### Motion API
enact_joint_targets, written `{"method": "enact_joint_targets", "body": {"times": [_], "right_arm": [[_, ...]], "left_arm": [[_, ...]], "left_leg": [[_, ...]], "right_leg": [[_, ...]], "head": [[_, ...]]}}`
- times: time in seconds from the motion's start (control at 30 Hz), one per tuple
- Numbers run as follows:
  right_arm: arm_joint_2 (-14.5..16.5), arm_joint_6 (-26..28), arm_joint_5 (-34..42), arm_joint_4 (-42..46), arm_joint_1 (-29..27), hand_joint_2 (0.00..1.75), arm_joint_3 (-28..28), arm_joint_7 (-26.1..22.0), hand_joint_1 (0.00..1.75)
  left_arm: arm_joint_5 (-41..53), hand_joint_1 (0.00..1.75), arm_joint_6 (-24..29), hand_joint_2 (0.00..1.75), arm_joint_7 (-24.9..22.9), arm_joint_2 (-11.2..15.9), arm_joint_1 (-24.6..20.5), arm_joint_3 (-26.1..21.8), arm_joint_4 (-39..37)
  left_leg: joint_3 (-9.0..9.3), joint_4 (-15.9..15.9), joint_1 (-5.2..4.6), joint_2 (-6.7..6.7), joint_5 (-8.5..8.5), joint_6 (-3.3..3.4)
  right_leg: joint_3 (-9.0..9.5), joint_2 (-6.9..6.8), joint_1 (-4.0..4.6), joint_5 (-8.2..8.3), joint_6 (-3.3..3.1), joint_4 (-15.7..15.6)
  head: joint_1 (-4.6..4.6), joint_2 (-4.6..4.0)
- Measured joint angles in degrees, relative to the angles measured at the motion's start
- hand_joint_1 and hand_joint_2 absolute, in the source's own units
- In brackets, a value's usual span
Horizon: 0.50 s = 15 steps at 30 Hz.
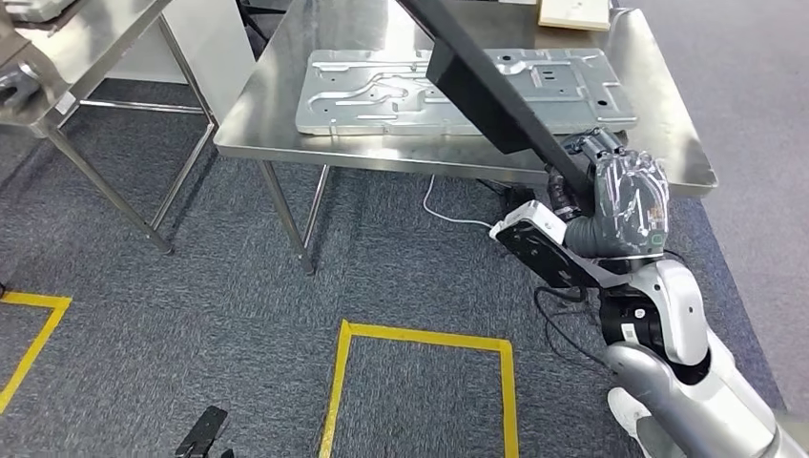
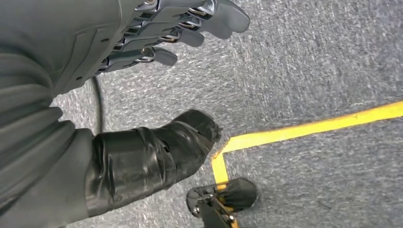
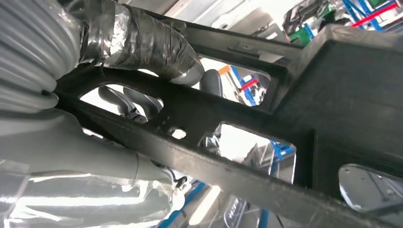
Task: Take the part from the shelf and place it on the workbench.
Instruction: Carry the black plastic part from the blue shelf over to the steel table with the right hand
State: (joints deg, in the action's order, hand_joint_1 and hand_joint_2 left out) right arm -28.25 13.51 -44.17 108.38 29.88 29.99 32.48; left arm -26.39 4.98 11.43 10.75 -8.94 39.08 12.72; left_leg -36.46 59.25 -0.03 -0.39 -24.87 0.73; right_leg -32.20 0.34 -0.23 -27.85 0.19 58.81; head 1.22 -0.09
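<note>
A long black plastic part [image 1: 487,86] slants up from my right hand [image 1: 625,200] and crosses over the steel workbench [image 1: 277,105]. My right hand grips the part's lower end just off the bench's front right corner. In the right wrist view the black part [image 3: 266,137], a frame with cut-out windows, runs across in front of the thumb and fingers [image 3: 142,42] closed around it. My left hand [image 2: 142,42] hangs over the carpet with its fingers apart and nothing in them.
A stamped silver metal panel [image 1: 382,91] lies flat on the workbench under the black part. A second steel table [image 1: 57,86] stands at the left. Yellow tape lines [image 1: 420,343] mark the grey carpet. Cables [image 1: 458,215] trail beneath the bench.
</note>
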Motion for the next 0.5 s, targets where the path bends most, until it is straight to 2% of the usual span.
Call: {"method": "enact_joint_targets", "body": {"times": [0.07, 0.13, 0.2, 0.23, 0.27, 0.3, 0.33, 0.37, 0.4, 0.43, 0.5], "right_arm": [[0.01, -0.03, 0.0, -0.03, -0.05, 1.75, -0.01, 0.0, 1.75], [-0.02, -0.03, 0.0, -0.05, 0.06, 1.75, -0.02, 0.0, 1.75], [-0.03, -0.03, 0.0, -0.07, 0.05, 1.75, -0.02, 0.0, 1.75], [-0.03, -0.03, 0.0, -0.09, -0.06, 1.75, -0.02, 0.01, 1.75], [-0.03, -0.04, 0.0, -0.15, -0.21, 1.75, -0.02, 0.02, 1.75], [-0.03, -0.04, 0.0, -0.22, -0.31, 1.75, -0.02, 0.02, 1.75], [-0.03, -0.04, 0.0, -0.29, -0.36, 1.75, -0.02, 0.02, 1.75], [-0.03, -0.03, 0.01, -0.34, -0.37, 1.75, -0.02, 0.01, 1.75], [-0.03, -0.02, 0.01, -0.38, -0.33, 1.75, -0.02, -0.03, 1.75], [-0.02, 0.0, 0.01, -0.41, -0.29, 1.75, -0.01, -0.08, 1.75], [-0.01, 0.03, -0.01, -0.51, -0.28, 1.75, -0.01, -0.19, 1.75]], "left_arm": [[0.01, 0.0, 0.0, 1.75, -0.02, 0.0, 0.04, 0.0, 0.0], [0.01, 0.0, 0.0, 1.75, -0.03, 0.0, 0.05, 0.01, 0.0], [0.01, 0.0, 0.0, 1.75, -0.03, 0.0, -0.06, 0.02, 0.0], [0.01, 0.0, 0.0, 1.75, -0.04, -0.01, -0.06, 0.02, 0.0], [0.01, 0.0, 0.0, 1.75, -0.04, -0.01, 0.0, 0.02, 0.0], [0.01, 0.0, 0.0, 1.75, -0.04, -0.03, 0.1, 0.02, 0.0], [-0.01, 0.0, 0.0, 1.75, -0.04, -0.06, 0.18, 0.02, 0.0], [-0.05, 0.0, 0.0, 1.75, -0.04, -0.08, 0.23, 0.02, 0.0], [-0.1, 0.0, 0.0, 1.75, -0.03, -0.1, 0.21, 0.02, 0.0], [-0.2, 0.0, 0.01, 1.75, -0.02, -0.11, 0.18, 0.02, 0.0], [-0.39, 0.0, 0.02, 1.75, 0.01, -0.1, 0.18, 0.02, 0.0]], "left_leg": [[0.59, -0.67, 0.28, -0.03, -0.13, 0.58], [1.55, -1.31, 0.62, -0.02, -0.29, 1.23], [2.16, -1.39, 0.57, -0.02, -0.79, 1.69], [2.43, -1.34, 0.55, -0.03, -1.1, 1.79], [2.77, -1.29, 0.54, -0.05, -1.44, 1.79], [3.2, -1.22, 0.55, -0.06, -1.82, 1.74], [3.74, -1.14, 0.57, -0.08, -2.26, 1.63], [4.22, -1.06, 0.59, -0.12, -2.75, 1.45], [4.56, -0.89, 0.49, -0.17, -3.25, 1.16], [4.7, -0.82, 0.4, -0.22, -3.64, 0.84], [4.79, -0.85, 0.22, -0.28, -4.08, 0.22]], "right_leg": [[0.18, -0.04, 0.05, -0.36, 0.62, 0.01], [-1.18, -0.11, 0.01, -1.81, 1.18, 3.1], [-5.39, -0.14, -0.25, -4.18, 1.54, 10.31], [-7.71, -0.14, -0.33, -4.77, 1.67, 13.59], [-9.3, -0.14, -0.4, -4.36, 1.77, 15.28], [-9.8, -0.15, -0.47, -2.83, 1.82, 14.79], [-9.22, -0.15, -0.54, -0.39, 1.8, 12.23], [-8.03, -0.15, -0.6, 2.09, 1.69, 8.57], [-6.57, -0.15, -0.53, 3.73, 1.53, 5.08], [-5.47, -0.14, -0.49, 4.5, 1.29, 2.59], [-4.61, -0.03, -0.31, 4.01, 0.78, 0.97]], "head": [[-0.05, 0.01], [-0.19, 0.01], [-0.3, 0.01], [-0.31, 0.01], [-0.32, 0.01], [-0.33, 0.01], [-0.34, 0.01], [-0.34, 0.01], [-0.33, 0.01], [-0.31, 0.01], [-0.2, 0.01]]}}
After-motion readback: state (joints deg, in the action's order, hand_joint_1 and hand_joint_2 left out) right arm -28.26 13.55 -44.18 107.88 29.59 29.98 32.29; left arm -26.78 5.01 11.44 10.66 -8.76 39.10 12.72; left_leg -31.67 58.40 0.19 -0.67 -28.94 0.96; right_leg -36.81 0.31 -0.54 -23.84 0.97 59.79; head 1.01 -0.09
